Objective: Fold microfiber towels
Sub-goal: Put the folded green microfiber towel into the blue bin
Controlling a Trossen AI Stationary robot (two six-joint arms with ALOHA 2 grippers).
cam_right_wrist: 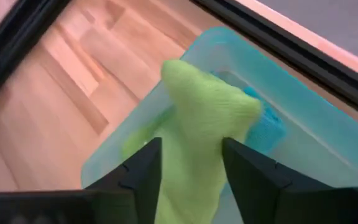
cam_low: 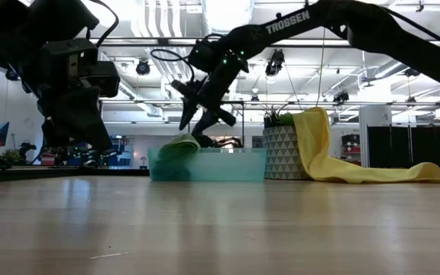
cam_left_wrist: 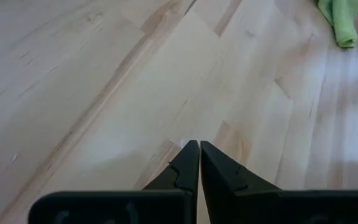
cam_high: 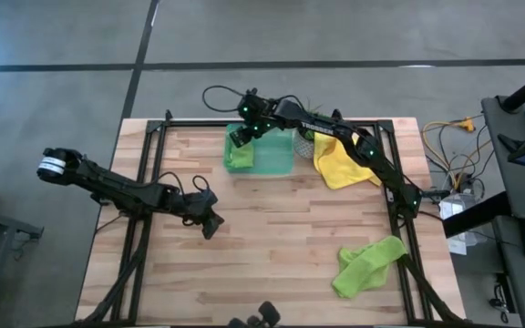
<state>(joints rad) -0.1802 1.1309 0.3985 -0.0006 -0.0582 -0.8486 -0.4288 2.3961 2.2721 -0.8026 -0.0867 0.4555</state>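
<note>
So you've got one green towel (cam_right_wrist: 197, 124) in the tray (cam_high: 276, 157) at the desk's far edge between the right gripper's (cam_right_wrist: 191, 168) open jaws, with a blue one (cam_right_wrist: 267, 124) inside, while the yellow (cam_high: 340, 159) and the other green (cam_high: 367, 264) still lie unfolded and the left gripper (cam_left_wrist: 199, 163) sits shut.

The word "TROSSEN" is printed in white capitals on the dark upper link of the right arm (cam_low: 296, 21), as read in the low view. The same white lettering can be made out on that arm from the high view, and can be read there too. No other text is legible.
</note>
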